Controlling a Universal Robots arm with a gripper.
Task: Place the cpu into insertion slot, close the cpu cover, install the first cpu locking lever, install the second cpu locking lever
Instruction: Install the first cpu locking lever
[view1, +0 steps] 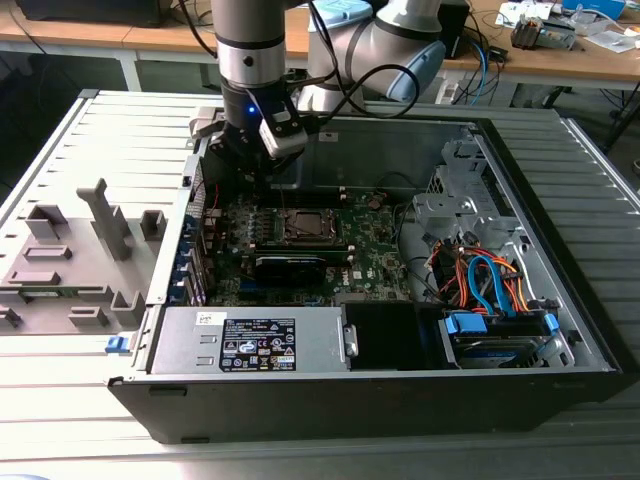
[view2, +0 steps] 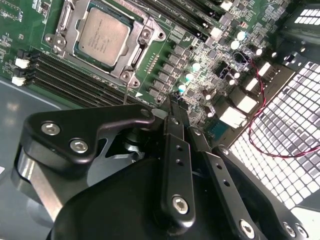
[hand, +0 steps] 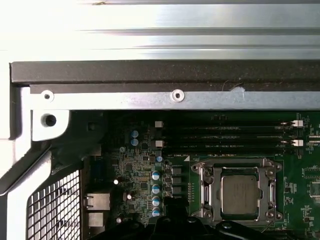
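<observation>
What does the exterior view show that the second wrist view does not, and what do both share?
Exterior view alone: the whole open computer case, its power supply, and grey fixtures on the exterior view's left. Second wrist view alone: the gripper up close, and a red wire beside a perforated panel. Shared: the cpu seated in the insertion slot, and the green motherboard.

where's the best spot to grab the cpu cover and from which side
Probably an outer edge strip of the cpu cover, approached from above and angled in low from outside the frame. It is a thin plate lying flat around the cpu, so nothing stands up to pinch, and the cpu's top fills its cut-out centre. Only the outer rim offers an edge to get under.
</observation>
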